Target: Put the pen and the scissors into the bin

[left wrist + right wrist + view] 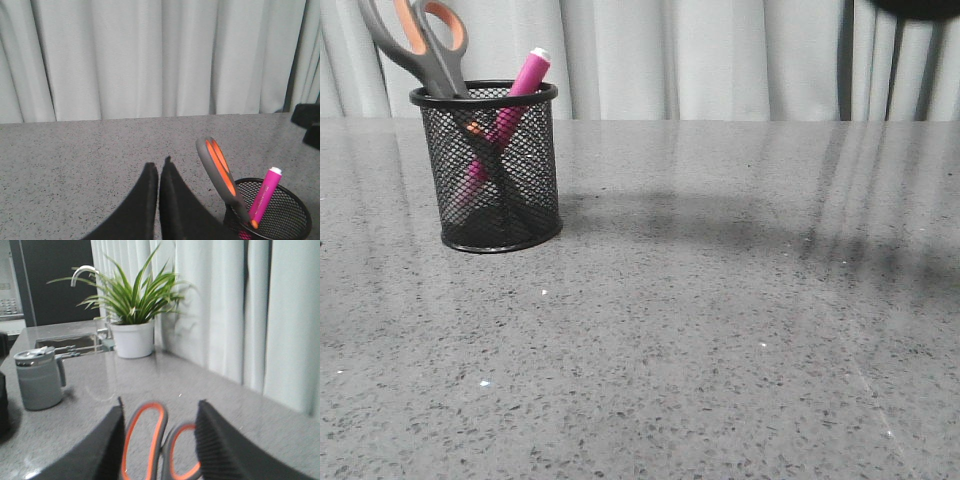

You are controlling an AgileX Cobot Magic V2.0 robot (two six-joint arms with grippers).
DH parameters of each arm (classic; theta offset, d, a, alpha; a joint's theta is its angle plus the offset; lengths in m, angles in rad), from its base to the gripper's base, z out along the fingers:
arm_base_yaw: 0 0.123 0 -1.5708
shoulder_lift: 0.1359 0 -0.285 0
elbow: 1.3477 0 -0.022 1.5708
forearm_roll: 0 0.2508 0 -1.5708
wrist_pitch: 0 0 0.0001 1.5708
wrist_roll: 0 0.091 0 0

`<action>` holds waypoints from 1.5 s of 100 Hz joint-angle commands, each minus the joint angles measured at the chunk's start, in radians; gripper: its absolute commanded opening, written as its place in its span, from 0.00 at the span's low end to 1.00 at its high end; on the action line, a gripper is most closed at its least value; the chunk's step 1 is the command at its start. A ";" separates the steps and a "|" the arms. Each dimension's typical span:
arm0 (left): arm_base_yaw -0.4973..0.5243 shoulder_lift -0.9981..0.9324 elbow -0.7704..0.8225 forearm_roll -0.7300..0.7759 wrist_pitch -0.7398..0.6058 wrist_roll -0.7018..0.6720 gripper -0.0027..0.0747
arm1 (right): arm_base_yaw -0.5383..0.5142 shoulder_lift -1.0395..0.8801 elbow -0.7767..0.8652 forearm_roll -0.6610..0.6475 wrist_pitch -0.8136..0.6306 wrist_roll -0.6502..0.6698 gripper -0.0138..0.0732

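The black mesh bin (510, 190) stands upright at the table's left. Inside it the scissors (430, 45) rest blades down, their grey and orange handles sticking out over the rim. The pink pen (525, 75) leans beside them, white tip up. In the left wrist view my left gripper (158, 164) is shut and empty, just beside the bin (282, 212), scissors (220, 170) and pen (267, 190). My right gripper (161, 405) is open, and the scissors' handle loops (150, 440) show blurred between its fingers. Only a blurred dark part of a gripper appears in the front view.
Pale curtains hang behind the grey speckled table (720, 330). The right wrist view shows a potted plant (132, 337), a grey lidded mug (37, 380) and a sink with a tap (82, 272) on the far counter. A dark part (307, 122) shows at the left wrist view's edge.
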 commanded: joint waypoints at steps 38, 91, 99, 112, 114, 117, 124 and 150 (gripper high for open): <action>0.004 -0.016 -0.016 0.047 -0.104 -0.007 0.01 | -0.153 -0.511 0.022 -0.126 0.607 -0.017 0.07; 0.004 -0.445 0.293 -0.122 -0.226 -0.007 0.01 | -0.414 -1.204 0.630 -0.137 0.607 -0.017 0.07; 0.004 -0.495 0.312 -0.138 -0.219 -0.007 0.01 | -0.414 -1.312 0.718 -0.133 0.624 -0.017 0.07; 0.004 -0.525 0.318 -0.138 -0.211 -0.007 0.01 | -0.414 -1.459 0.814 -0.099 0.696 -0.017 0.07; 0.004 -0.525 0.318 -0.138 -0.211 -0.007 0.01 | -0.414 -1.477 0.826 -0.092 0.705 -0.017 0.07; 0.004 -0.525 0.319 -0.138 -0.211 -0.007 0.01 | -0.414 -1.498 0.840 -0.084 0.715 -0.017 0.07; 0.004 -0.525 0.320 -0.138 -0.211 -0.007 0.01 | -0.414 -1.537 0.867 -0.080 0.723 -0.010 0.07; 0.004 -0.525 0.324 -0.142 -0.202 -0.007 0.01 | -0.414 -1.554 0.874 -0.080 0.708 -0.010 0.07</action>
